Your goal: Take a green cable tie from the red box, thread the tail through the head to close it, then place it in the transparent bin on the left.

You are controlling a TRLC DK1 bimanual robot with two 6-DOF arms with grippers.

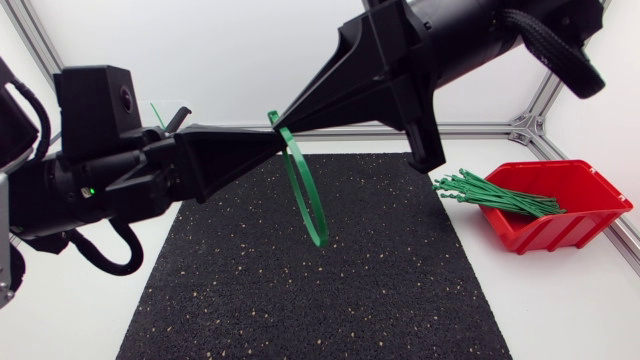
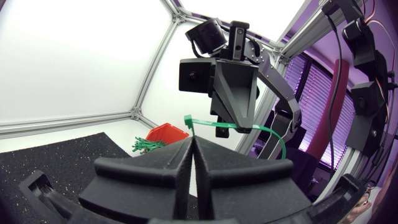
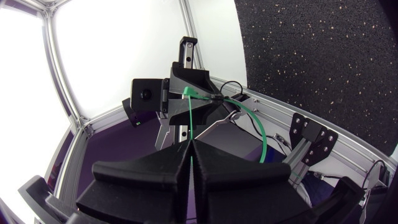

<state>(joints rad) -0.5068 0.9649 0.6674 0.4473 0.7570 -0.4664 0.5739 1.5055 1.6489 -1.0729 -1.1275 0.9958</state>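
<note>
The left tool (image 1: 272, 138) comes in from its side with both wedge fingers pressed together on the green cable tie (image 1: 308, 200), and the right tool (image 1: 283, 122) meets it tip to tip from above, its fingers likewise clamped on the same tie. The tie hangs in the air over the middle of the mat (image 1: 300, 300), gripped near its top. From there it curves down in a long narrow loop, a flat, glossy ribbon of green plastic whose lower end is clear of the mat.

From above, the two tips crowd together and hide the exact grip. The left wrist view shows more: a short piece of the tie rises out of the closed seam of the left tool (image 2: 191, 144), bends at a small square head, and runs sideways under the right tool (image 2: 232, 126) before arcing away. The right wrist view shows a thin straight run of tie (image 3: 190, 124) rising from its own shut fingertips (image 3: 189, 149) to the left tool (image 3: 188, 93), with the loop sweeping off beside it.

Both tools are matte black with broad, ridged wedges. The mat is black, rough and speckled, lying on a smooth white table (image 1: 560, 310). Well apart, by the right arm, the glossy red box (image 1: 590, 190) holds a splayed bundle of ties (image 1: 495, 195)
</note>
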